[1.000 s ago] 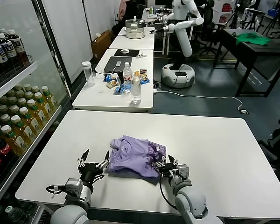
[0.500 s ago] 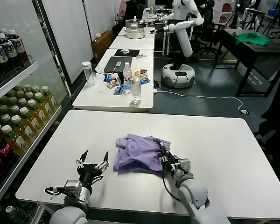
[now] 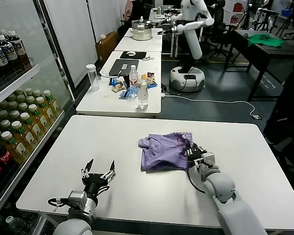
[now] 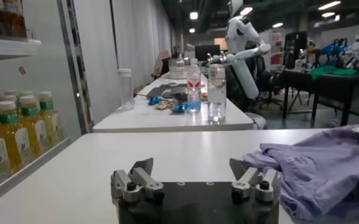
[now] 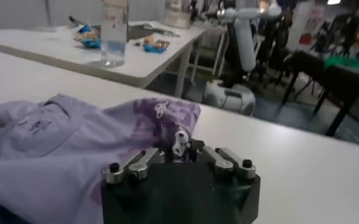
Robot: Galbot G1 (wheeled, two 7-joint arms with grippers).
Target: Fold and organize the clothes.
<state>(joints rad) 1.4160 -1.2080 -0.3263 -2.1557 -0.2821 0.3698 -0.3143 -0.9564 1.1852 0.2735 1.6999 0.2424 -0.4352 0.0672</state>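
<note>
Lavender T-shirt point(image 3: 165, 151), folded into a bundle, has slid right across the white worktop point(image 3: 88, 142), dragged by the right tool point(image 3: 197, 155) pinching its hem (tidying underway); left tool point(image 3: 98, 173) waits, spread.

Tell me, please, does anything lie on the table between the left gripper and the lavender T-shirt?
Nothing visible does. Only bare white table separates the open left gripper from the folded lavender T-shirt; the right gripper is at the shirt's far edge.
</note>
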